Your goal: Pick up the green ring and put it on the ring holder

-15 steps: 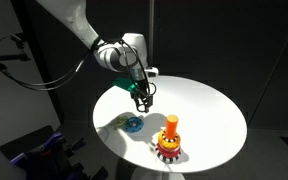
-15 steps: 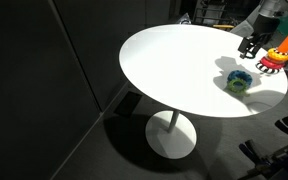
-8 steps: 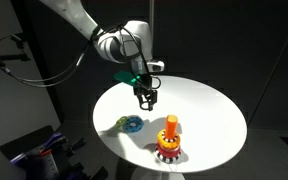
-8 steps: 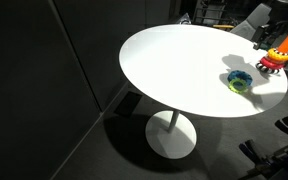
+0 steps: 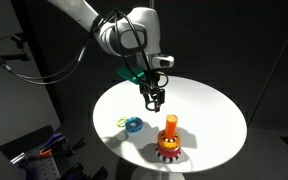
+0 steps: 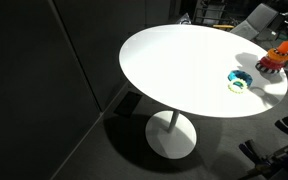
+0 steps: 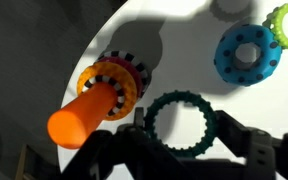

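a round white table [image 5: 206, 108] carries three small toys grouped near one edge in both exterior views. in an exterior view its top [image 6: 174, 65] rests on a single pedestal with a round foot on a dark floor. the ring holder [image 5: 170, 141], an orange peg upright on a red scalloped base, stands near a blue dotted ring [image 5: 134, 124] lying flat. in the wrist view a smaller yellow ring [image 7: 287, 22] lies just beside the blue one.

One green ring [image 7: 180, 96], one blue ring [image 7: 229, 55], one yellow ring [image 7: 274, 22], one ring holder [image 7: 84, 115]
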Motion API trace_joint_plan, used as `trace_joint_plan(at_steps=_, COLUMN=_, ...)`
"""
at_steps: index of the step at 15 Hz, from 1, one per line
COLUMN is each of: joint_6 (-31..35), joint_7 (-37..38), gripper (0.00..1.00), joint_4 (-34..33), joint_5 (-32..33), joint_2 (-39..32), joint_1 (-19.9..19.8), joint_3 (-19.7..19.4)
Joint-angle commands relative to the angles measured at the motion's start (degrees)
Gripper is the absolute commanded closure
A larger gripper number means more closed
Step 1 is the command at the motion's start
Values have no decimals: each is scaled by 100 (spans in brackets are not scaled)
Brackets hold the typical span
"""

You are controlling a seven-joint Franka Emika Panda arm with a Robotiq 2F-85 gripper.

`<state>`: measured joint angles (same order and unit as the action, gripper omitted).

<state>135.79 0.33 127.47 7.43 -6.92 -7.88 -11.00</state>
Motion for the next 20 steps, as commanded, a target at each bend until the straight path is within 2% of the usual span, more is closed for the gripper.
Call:
trace_joint_plan(at_steps=1, joint_6=-230, joint_7=29, gripper=54, joint_4=37, joint_5=150, joint_2=288, joint_1=-154, joint_3=-80)
trace_joint_plan(at_steps=12, joint_6=-231, joint_7=23, gripper=54, joint_4=-180, joint_5=13, joint_2=166, joint_1=-552, joint_3=-364)
trace_joint_plan(at_steps=20, joint_6=-241, joint_7=44, gripper=54, joint_4=-519, joint_5=-96, joint_2=-152, joint_1=-653, joint_3=-442)
